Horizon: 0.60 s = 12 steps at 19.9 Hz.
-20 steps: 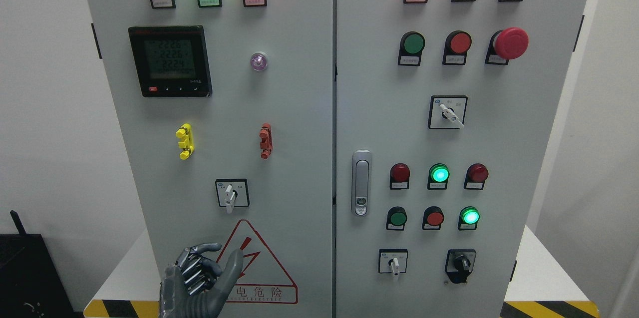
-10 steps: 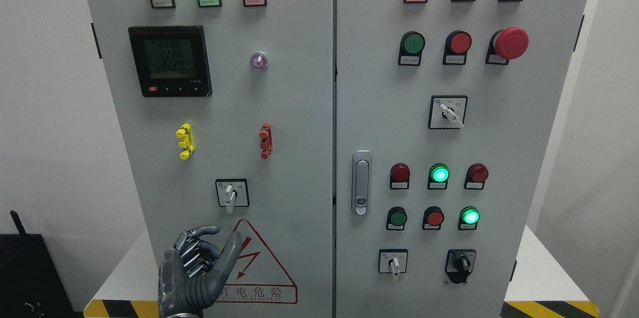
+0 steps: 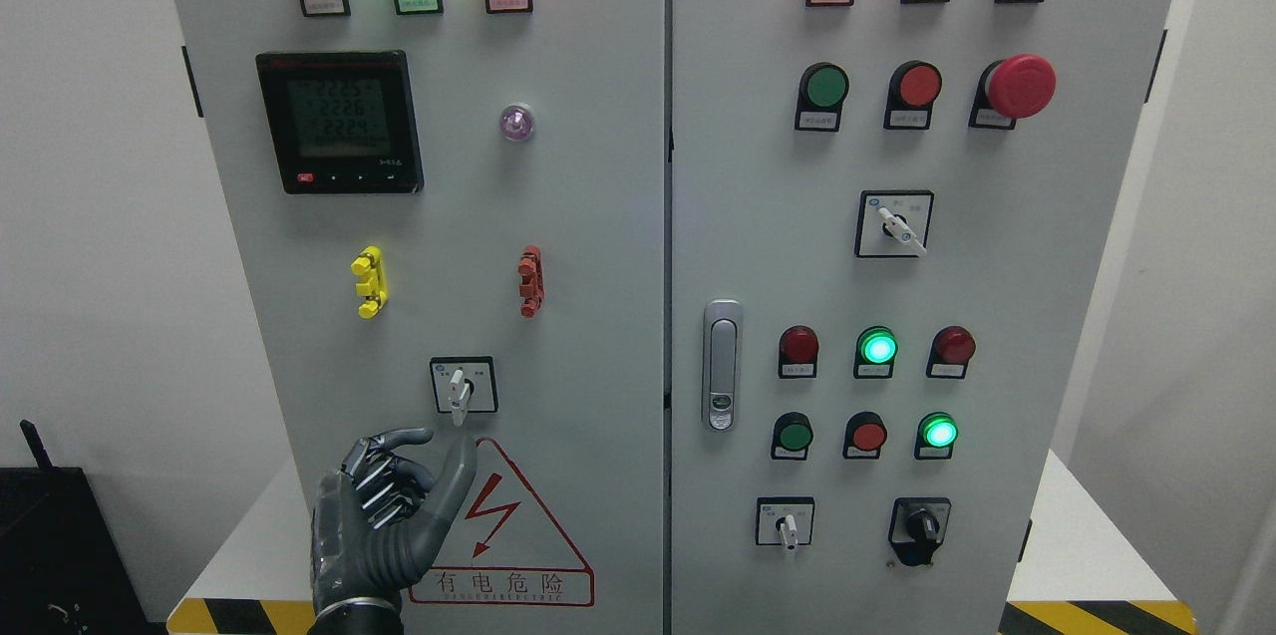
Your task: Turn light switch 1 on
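Note:
A grey electrical cabinet (image 3: pixel 598 216) fills the head view. On its left door, low and near the middle, sits a small rotary switch (image 3: pixel 461 388) on a white square plate, its white lever pointing straight down. My left hand (image 3: pixel 399 495) rises from the bottom edge just below and left of that switch, in front of the red warning triangle (image 3: pixel 508 535). Its thumb points up toward the switch and the fingers are loosely curled, holding nothing and touching nothing. The right arm does not show.
The left door also carries three lit lamps, a black meter (image 3: pixel 339 122), and yellow (image 3: pixel 369 281) and red (image 3: pixel 531 281) clips. The right door has push buttons, a red mushroom button (image 3: pixel 1019 85), a handle (image 3: pixel 722 366) and three more rotary switches (image 3: pixel 894 224).
My left hand has risen steadily up the left door, closing the gap to the rotary switch. The fingers keep the same loose pose.

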### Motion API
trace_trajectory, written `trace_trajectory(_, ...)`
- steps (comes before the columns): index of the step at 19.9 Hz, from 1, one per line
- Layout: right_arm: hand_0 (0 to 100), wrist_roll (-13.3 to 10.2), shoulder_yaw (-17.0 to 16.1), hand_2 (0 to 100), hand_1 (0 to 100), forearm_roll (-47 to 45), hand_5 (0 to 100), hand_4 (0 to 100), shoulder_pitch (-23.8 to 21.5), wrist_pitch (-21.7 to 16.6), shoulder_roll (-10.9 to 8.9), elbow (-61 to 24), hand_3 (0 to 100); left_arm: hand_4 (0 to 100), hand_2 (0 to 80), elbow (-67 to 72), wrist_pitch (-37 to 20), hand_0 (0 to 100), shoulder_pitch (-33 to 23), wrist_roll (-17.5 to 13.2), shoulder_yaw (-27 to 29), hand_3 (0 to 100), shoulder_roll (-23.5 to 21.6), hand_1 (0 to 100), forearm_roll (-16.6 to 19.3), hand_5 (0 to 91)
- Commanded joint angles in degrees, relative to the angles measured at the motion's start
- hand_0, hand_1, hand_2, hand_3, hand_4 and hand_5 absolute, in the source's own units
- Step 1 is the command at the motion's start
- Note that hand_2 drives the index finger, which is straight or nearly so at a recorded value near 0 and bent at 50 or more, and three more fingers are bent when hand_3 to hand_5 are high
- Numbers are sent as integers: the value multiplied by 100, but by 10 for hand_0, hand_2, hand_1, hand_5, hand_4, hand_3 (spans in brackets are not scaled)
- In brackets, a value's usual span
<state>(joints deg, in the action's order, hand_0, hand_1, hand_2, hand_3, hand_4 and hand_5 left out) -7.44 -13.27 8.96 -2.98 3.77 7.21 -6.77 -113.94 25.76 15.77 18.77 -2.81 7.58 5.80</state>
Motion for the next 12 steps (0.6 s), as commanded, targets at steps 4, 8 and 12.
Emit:
trace_trajectory(4, 308, -3, 0, 0, 0, 0, 0, 0, -1, 1, 0, 0, 0, 901, 466, 162, 69, 77, 146, -13, 61, 852, 59, 716, 0, 874)
trace_trajectory(8, 307, -3, 0, 0, 0, 0, 0, 0, -1, 1, 0, 0, 0, 902, 471, 197, 104, 85, 251, -13, 61, 855, 68, 715, 0, 875)
trace_trajectory(12, 307, -3, 0, 0, 0, 0, 0, 0, -1, 1, 0, 0, 0, 904, 476, 206, 271, 96, 330, -22, 53, 858, 68, 715, 0, 875)
